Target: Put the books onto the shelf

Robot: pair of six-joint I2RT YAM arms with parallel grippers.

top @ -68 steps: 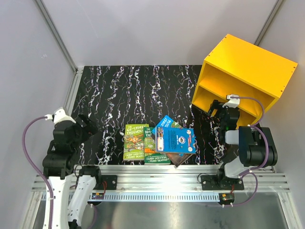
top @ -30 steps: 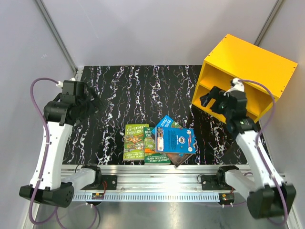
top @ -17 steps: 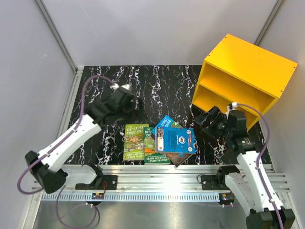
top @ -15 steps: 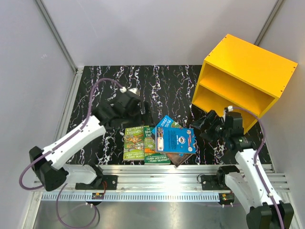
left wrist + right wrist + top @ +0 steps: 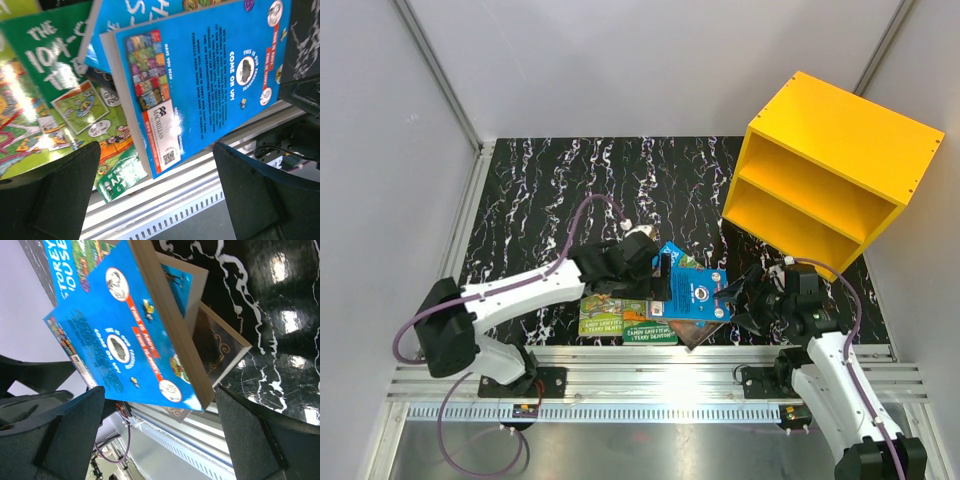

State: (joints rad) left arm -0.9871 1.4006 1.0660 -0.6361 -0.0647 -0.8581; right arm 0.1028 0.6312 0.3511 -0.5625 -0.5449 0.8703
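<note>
Both arms now converged on the book stack [image 5: 603,312], in from the sides.
Wide open and empty, left gripper [image 5: 160,172] and right gripper [image 5: 160,427] flank the top blue book [image 5: 692,297] at the worktop [image 5: 570,180] near edge; yellow shelf [image 5: 820,165] unfilled, first pick likely next.

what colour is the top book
The top book is bright blue, clearest in the left wrist view.

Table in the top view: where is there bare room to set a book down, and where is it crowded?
Bare: the far half of the table, between its left edge and the shelf; both shelf compartments look empty. Crowded: the near middle, where the books overlap and the open left gripper and open right gripper flank them.
</note>
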